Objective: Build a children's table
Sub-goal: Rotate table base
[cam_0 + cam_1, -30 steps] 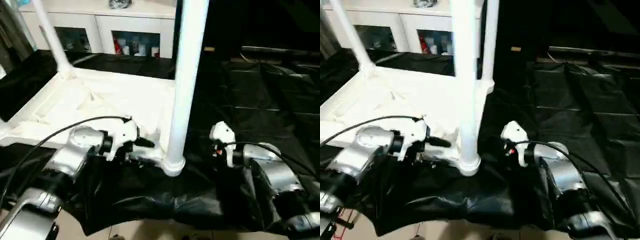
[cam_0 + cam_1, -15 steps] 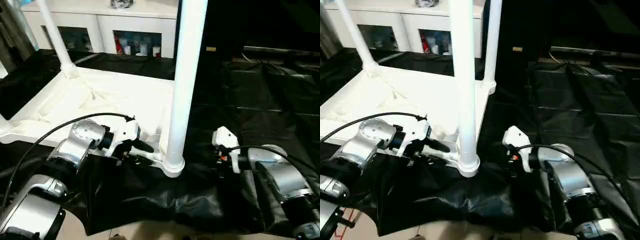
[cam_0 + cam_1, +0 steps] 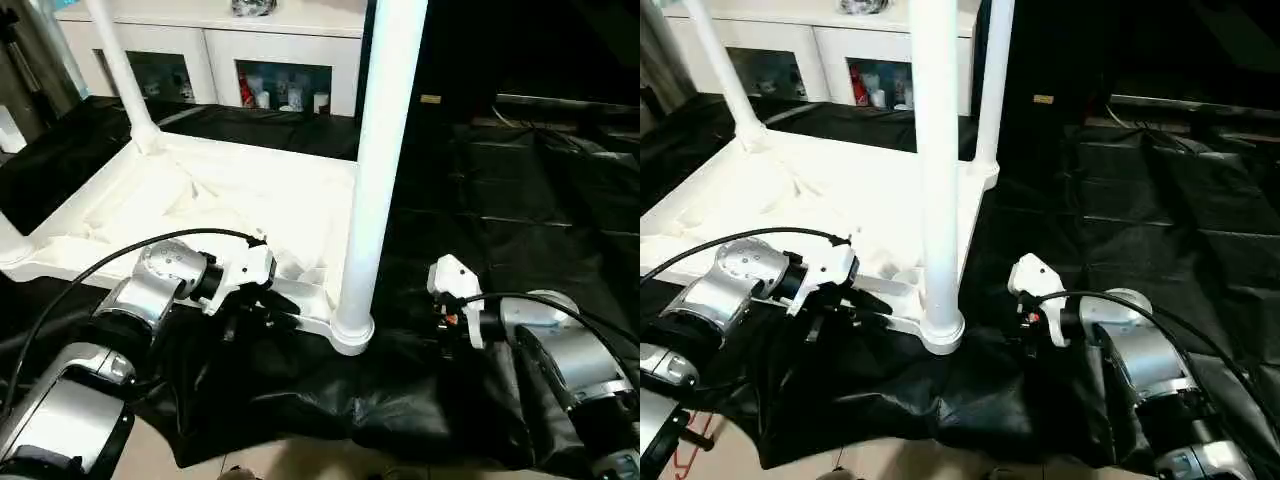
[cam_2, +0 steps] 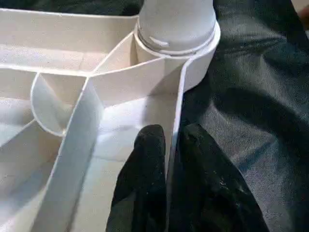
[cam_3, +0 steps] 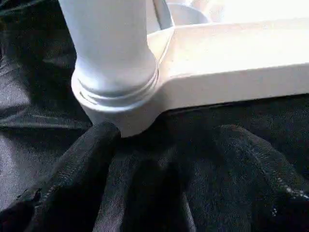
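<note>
Left wrist view | left gripper [image 4: 166, 159] pinching tabletop [image 4: 58, 58] rim | right gripper [image 5: 164, 159] open, empty | stiff, light plastic; grip rim near leg [image 4: 176, 19].

We see two silver, tube-shaped forearms, the left arm [image 3: 150, 295] and the right arm [image 3: 560, 355], each ending in a white wrist housing. A black cable [image 3: 110, 262] arcs over each. The fingers [image 4: 145, 183] are black and padded; a red mark [image 3: 1033, 317] sits behind the right ones.
</note>
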Motion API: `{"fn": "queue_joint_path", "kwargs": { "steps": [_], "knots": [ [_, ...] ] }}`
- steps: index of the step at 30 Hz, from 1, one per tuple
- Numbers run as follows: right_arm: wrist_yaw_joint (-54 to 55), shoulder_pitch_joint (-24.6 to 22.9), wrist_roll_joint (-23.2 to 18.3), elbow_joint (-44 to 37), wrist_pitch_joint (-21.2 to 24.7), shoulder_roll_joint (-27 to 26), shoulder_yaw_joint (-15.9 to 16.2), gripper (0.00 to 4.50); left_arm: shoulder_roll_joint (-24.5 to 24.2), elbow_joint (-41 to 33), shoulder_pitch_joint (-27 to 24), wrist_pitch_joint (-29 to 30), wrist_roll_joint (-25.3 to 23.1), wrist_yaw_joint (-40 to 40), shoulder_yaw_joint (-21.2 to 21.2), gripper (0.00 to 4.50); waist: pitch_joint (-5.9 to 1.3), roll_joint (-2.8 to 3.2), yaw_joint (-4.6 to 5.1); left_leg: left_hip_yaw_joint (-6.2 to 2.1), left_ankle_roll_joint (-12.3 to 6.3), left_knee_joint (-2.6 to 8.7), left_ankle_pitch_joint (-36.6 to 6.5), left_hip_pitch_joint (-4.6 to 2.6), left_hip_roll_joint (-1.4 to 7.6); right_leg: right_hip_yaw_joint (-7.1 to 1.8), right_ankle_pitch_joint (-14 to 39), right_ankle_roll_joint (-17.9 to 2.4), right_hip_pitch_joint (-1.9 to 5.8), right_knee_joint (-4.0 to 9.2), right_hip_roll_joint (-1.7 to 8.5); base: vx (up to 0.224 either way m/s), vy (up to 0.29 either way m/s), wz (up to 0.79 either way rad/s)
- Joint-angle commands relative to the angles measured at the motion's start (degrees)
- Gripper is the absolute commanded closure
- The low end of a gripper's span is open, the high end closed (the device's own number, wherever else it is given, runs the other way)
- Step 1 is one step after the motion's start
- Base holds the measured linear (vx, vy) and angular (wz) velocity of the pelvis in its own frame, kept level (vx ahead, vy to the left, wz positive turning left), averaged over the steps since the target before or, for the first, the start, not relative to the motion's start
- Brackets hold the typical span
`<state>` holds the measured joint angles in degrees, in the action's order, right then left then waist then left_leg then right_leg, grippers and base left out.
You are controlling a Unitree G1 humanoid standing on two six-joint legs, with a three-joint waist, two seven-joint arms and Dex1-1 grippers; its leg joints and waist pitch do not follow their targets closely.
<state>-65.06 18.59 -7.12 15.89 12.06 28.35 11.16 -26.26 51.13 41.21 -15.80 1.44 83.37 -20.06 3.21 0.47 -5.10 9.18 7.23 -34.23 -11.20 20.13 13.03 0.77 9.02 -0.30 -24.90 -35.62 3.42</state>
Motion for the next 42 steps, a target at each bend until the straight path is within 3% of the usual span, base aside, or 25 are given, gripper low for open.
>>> {"fn": "queue_joint_path", "kwargs": {
  "steps": [1, 3, 9, 12, 14, 17, 18, 21, 24, 26, 27, 31, 32, 33, 35, 42],
  "knots": [
    [-0.4, -0.1, 0.0, -1.1, -0.1, 0.7, 0.4, 0.82, 0.2, 1.2, 1.3, -1.3, -1.0, 0.0, -0.3, 4.10, -4.00, 0.34, -0.20, 1.04, -0.62, 3.81, -13.2, 0.30, -1.05, -0.89, 13.6, -12.0, 4.23, 4.50, 2.09, 0.000, 0.000, 0.00],
    [-0.4, -0.1, 0.0, -1.1, -0.1, 0.8, 0.5, 0.82, 0.3, 1.9, 1.6, -1.7, -1.4, 0.0, -0.4, 4.44, -3.96, 0.36, -0.10, 1.02, -0.62, 3.88, -13.3, 0.33, -1.05, -0.88, 13.9, -12.0, 4.25, 4.52, 2.09, 0.000, 0.000, 0.00],
    [-0.4, 0.1, 0.0, -1.1, -0.3, 0.8, 0.6, 0.82, 0.0, 3.3, 1.9, 0.1, -3.7, 0.1, -1.4, 4.48, -4.06, 0.23, 0.04, 1.07, -0.96, 3.76, -12.1, 0.41, -1.05, -0.89, 11.0, -12.9, 4.38, 4.24, 2.05, 0.000, 0.000, 0.00],
    [-0.2, 0.3, -0.1, -0.7, -0.3, 0.5, 0.6, 0.82, -0.2, 2.9, 1.3, 2.2, -4.4, -0.5, -1.7, 4.48, -3.94, 0.22, 0.04, 1.12, -1.03, 3.77, -12.8, 0.33, -1.06, -0.92, 12.3, -12.9, 4.34, 4.42, 2.08, 0.000, 0.000, 0.00],
    [0.4, 0.9, -2.1, -0.6, 1.7, -0.7, -0.8, 0.82, 1.2, -0.6, -0.3, 11.7, -1.9, -2.2, 0.1, 4.48, -3.82, -0.06, 0.09, 1.18, -0.90, 3.82, -13.1, 0.26, -1.02, -0.96, 13.9, -12.7, 4.26, 4.48, 2.10, 0.000, 0.000, 0.00],
    [0.5, 1.2, -3.5, -0.9, 3.0, -1.2, -1.7, 0.65, 2.1, -4.1, -2.3, 15.9, 0.1, -2.4, 1.1, 4.49, -3.71, -0.08, 0.19, 1.08, -1.04, 3.92, -13.5, 0.26, -0.93, -0.95, 16.8, -12.3, 4.13, 4.75, 2.20, 0.000, 0.000, 0.00],
    [0.8, 1.2, -3.6, -0.9, 2.9, -1.2, -2.0, 0.54, 3.4, -6.4, -3.7, 18.8, 1.1, -4.8, 2.2, 4.50, -3.78, -0.66, 0.26, 1.17, -1.22, 3.89, -12.9, 0.35, -1.02, -0.98, 16.8, -11.9, 4.22, 4.83, 2.13, 0.000, 0.000, 0.00],
    [0.8, 1.4, -4.2, -0.8, 3.2, -1.4, -2.5, 0.37, 4.3, -9.8, -6.1, 21.4, 0.8, -7.9, 2.2, 4.50, -3.92, -0.33, 0.39, 1.08, -1.64, 3.82, -11.9, 0.36, -0.95, -0.99, 14.8, -12.3, 4.18, 4.69, 2.21, 0.000, 0.000, 0.00],
    [0.8, 1.6, -4.4, -0.9, 3.1, -1.5, -2.5, 0.04, 4.5, -13.4, -8.2, 23.6, -0.1, -10.1, 1.8, 4.50, -3.89, -0.49, 0.66, 1.09, -2.17, 3.82, -11.7, 0.50, -1.03, -0.94, 15.4, -11.7, 4.19, 4.71, 2.17, 0.000, 0.000, 0.00],
    [1.4, 2.0, -3.9, -0.7, 2.2, -1.9, -2.1, 0.04, 4.8, -16.1, -9.6, 25.1, -0.4, -11.5, 1.9, 4.50, -3.86, -0.41, 0.72, 1.12, -2.22, 3.87, -11.8, 0.46, -1.03, -0.93, 17.1, -11.0, 4.07, 4.93, 2.16, 0.000, 0.000, 0.00],
    [3.1, 2.6, -2.4, 0.3, 0.1, -3.1, -1.4, 0.04, 5.1, -18.0, -10.5, 25.6, -0.8, -13.2, 2.2, 4.50, -3.86, -0.86, 0.75, 1.13, -2.31, 3.90, -11.6, 0.45, -0.98, -0.94, 17.7, -10.5, 3.99, 4.95, 2.22, 0.000, 0.000, 0.00],
    [8.8, 5.2, 0.0, 5.0, -1.2, -7.2, -0.6, 0.04, 5.5, -21.9, -12.3, 25.9, -1.4, -16.2, 2.5, 4.50, -3.83, -0.54, 1.74, 1.04, -1.48, 4.07, -12.4, 0.53, -1.08, -0.80, 18.8, -10.4, 3.65, 4.98, 2.20, 0.000, 0.000, 0.00],
    [8.9, 5.4, -0.2, 5.3, -1.0, -7.3, -0.6, 0.04, 5.4, -22.4, -12.5, 26.4, -1.4, -16.4, 2.4, 4.50, -3.80, -0.45, 1.81, 1.11, -1.57, 4.04, -13.1, 0.26, -1.05, -0.89, 19.5, -10.1, 3.50, 5.20, 2.08, 0.000, 0.000, 0.00],
    [8.7, 5.6, -0.5, 5.5, -0.9, -7.6, -0.5, 0.04, 5.3, -22.9, -12.7, 26.5, -1.4, -16.4, 2.2, 4.50, -3.76, -1.45, 1.82, 1.24, -1.92, 4.02, -13.0, 0.40, -1.10, -0.89, 19.7, -9.8, 3.60, 5.34, 2.01, 0.000, 0.000, 0.00],
    [8.9, 6.3, -0.2, 6.5, -1.6, -8.1, 0.0, 0.30, 4.7, -24.2, -13.3, 26.8, -1.7, -16.5, 1.7, 4.50, -3.86, -0.86, 1.60, 1.03, -2.01, 4.14, -12.1, 0.51, -0.92, -0.95, 18.7, -9.8, 3.68, 4.93, 2.28, 0.000, 0.000, 0.00],
    [9.1, 8.8, 1.8, 11.3, -4.8, -9.1, 0.9, 0.93, 3.8, -27.7, -14.8, 29.0, -2.3, -17.3, 1.8, 4.50, -3.92, -0.84, 2.17, 1.11, -2.22, 4.04, -11.8, 0.65, -1.05, -0.88, 16.0, -10.9, 3.77, 4.72, 2.21, 0.000, 0.000, 0.00]
  ]
}}
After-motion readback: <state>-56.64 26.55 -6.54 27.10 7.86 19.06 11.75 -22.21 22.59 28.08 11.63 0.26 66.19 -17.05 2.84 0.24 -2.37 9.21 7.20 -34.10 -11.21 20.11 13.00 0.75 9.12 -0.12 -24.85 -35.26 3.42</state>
